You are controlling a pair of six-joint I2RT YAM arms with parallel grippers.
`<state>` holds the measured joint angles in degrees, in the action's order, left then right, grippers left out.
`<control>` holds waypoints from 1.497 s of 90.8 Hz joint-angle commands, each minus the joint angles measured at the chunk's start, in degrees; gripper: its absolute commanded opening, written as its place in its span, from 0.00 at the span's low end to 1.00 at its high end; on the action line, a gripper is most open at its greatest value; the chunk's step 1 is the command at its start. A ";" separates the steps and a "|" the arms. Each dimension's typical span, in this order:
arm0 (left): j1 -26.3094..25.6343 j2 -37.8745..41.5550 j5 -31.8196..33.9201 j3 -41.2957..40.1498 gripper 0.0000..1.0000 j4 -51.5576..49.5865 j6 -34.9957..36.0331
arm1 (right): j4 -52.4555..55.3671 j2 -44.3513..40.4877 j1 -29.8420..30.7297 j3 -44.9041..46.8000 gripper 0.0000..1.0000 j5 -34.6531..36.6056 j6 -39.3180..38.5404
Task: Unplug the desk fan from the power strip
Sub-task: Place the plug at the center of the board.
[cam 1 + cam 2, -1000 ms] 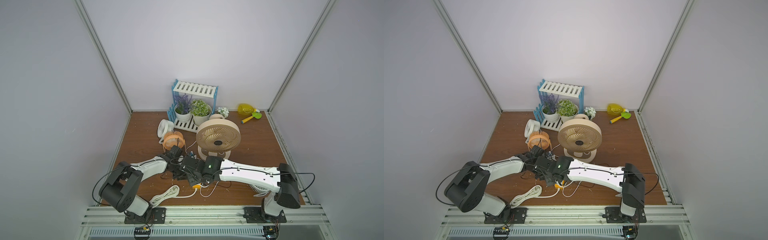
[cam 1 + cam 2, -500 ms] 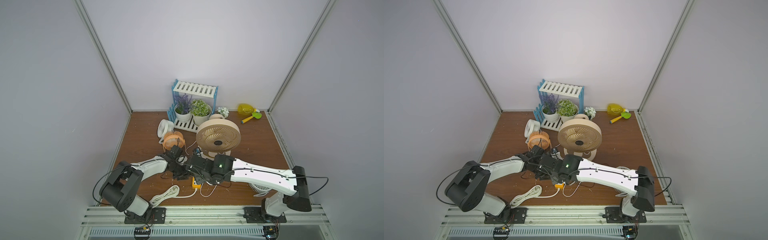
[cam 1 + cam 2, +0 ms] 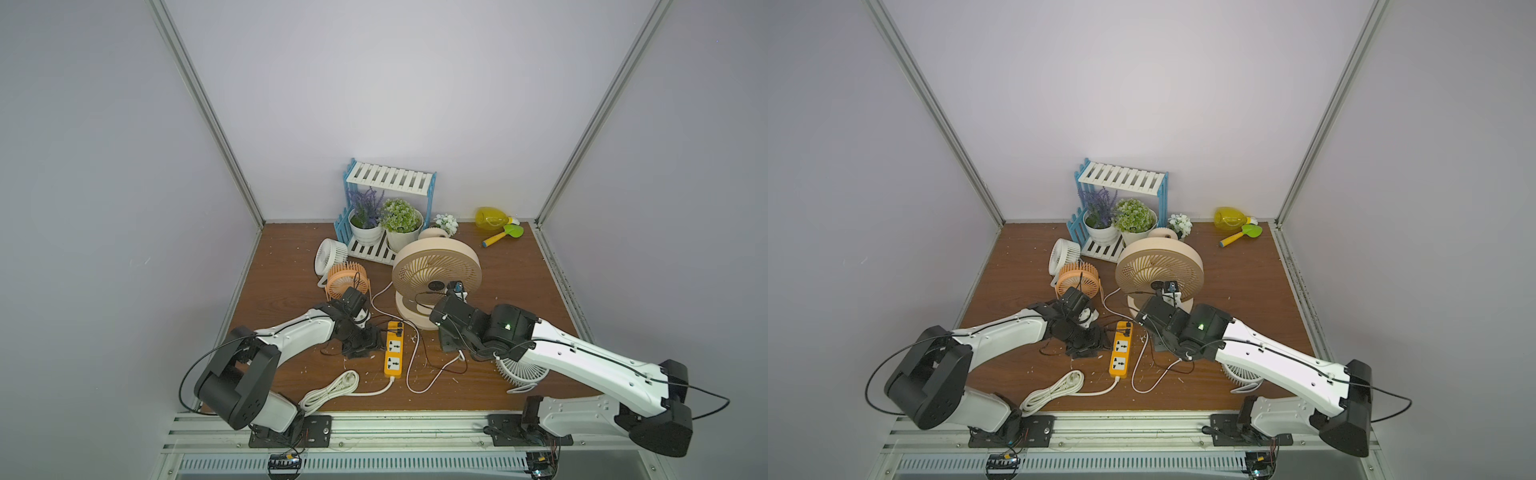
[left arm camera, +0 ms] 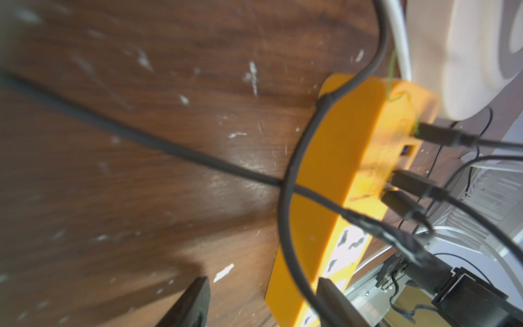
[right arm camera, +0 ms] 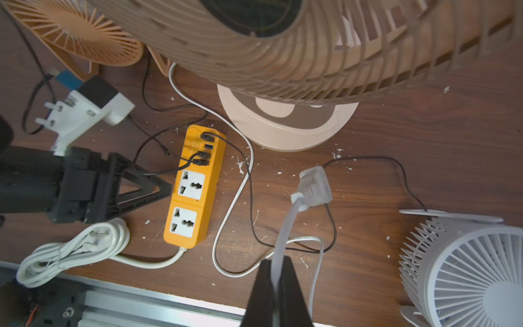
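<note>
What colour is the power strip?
The power strip is orange-yellow; the right wrist view shows it best.

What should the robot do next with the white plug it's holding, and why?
Probably lower the right gripper toward the table and open its jaws to let go of the white cable. The white plug at the cable's end hangs clear of the power strip, where a blue USB port sits empty, so the pulling looks finished.
</note>
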<state>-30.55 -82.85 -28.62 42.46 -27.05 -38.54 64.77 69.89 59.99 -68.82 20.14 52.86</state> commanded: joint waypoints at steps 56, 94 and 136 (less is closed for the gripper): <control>-0.33 27.10 21.99 14.79 0.84 -17.31 6.03 | -15.47 0.46 -4.56 3.16 0.00 -8.76 -12.40; -0.39 24.32 16.81 13.44 0.85 -13.18 2.07 | -32.59 -7.88 -8.39 22.32 0.00 -15.74 3.17; -0.35 23.97 15.36 12.67 0.86 -11.54 1.39 | -50.39 -1.61 -19.23 28.43 0.00 -38.20 1.99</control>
<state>-30.55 -58.72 -12.25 54.96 -39.31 -36.84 19.31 66.46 41.54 -39.88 -11.84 55.92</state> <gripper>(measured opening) 0.854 0.051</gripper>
